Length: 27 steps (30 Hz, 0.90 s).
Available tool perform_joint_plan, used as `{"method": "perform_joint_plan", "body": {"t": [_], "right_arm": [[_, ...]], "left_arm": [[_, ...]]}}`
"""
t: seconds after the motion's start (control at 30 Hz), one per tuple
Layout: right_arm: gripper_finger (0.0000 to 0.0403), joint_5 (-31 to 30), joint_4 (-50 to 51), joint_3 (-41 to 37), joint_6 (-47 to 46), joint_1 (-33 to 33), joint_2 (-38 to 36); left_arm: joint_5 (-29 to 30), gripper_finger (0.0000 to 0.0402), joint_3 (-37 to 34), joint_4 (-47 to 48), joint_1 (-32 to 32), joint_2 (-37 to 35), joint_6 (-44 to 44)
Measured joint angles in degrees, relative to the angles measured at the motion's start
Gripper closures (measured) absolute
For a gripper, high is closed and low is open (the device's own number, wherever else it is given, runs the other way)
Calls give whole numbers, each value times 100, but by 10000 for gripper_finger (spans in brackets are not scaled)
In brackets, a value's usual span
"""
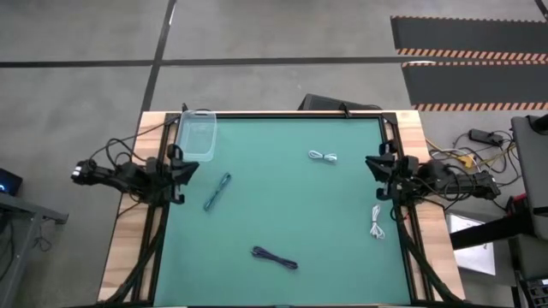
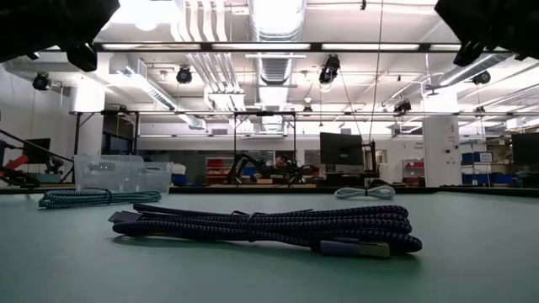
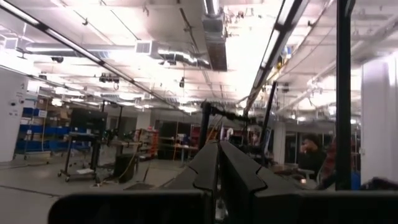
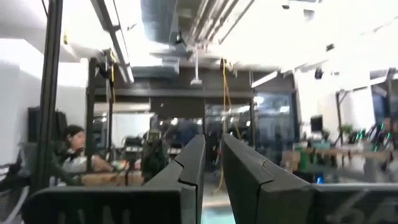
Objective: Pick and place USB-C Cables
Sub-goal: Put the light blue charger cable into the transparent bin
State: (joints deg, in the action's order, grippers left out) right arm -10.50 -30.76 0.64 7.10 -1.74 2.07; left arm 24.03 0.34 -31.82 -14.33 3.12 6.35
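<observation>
The left gripper (image 1: 190,167) is sitting at the left edge of the green table (image 1: 282,214), its fingers (image 3: 233,171) pressed together with nothing between them and pointing out into the room. The right gripper (image 1: 373,162) is sitting at the opposite edge, facing the left one across the table; its fingers (image 4: 245,174) are standing nearly together with a thin gap and nothing held.

The four cables are lying loose on the table. The teal cable (image 1: 217,192) is lying near the left gripper, just in front of it and slightly toward the near edge. A clear plastic container (image 1: 198,133) is standing beside the left gripper on its far side, at the table's far left corner. One white cable (image 1: 323,156) is resting a short way out from the right gripper toward the table's middle. The other white cable (image 1: 378,222) is lying close to the right arm's base, on the near side of that gripper. The dark cable (image 1: 274,257) is lying well apart from both grippers, near the table's front edge, roughly midway between them; in the low view it is filling the foreground as a bundled dark braid (image 2: 269,227).
</observation>
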Motion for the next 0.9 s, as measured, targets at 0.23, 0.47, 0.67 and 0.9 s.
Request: {"method": "perform_joint_plan", "body": {"t": [0.23, 0.47, 0.67, 0.9], "right_arm": [[360, 2, -479, 0, 687, 0, 0], [360, 7, -630, 0, 876, 0, -2], [360, 4, -649, 0, 1082, 0, -2], [360, 3, -728, 0, 1242, 0, -4]], "left_arm": [[22, 401, 2, -740, 0, 353, 50], [31, 401, 184, -1012, 0, 1018, 42], [33, 401, 609, -1245, 0, 1749, 0], [199, 401, 1204, -1271, 0, 2628, -143]]}}
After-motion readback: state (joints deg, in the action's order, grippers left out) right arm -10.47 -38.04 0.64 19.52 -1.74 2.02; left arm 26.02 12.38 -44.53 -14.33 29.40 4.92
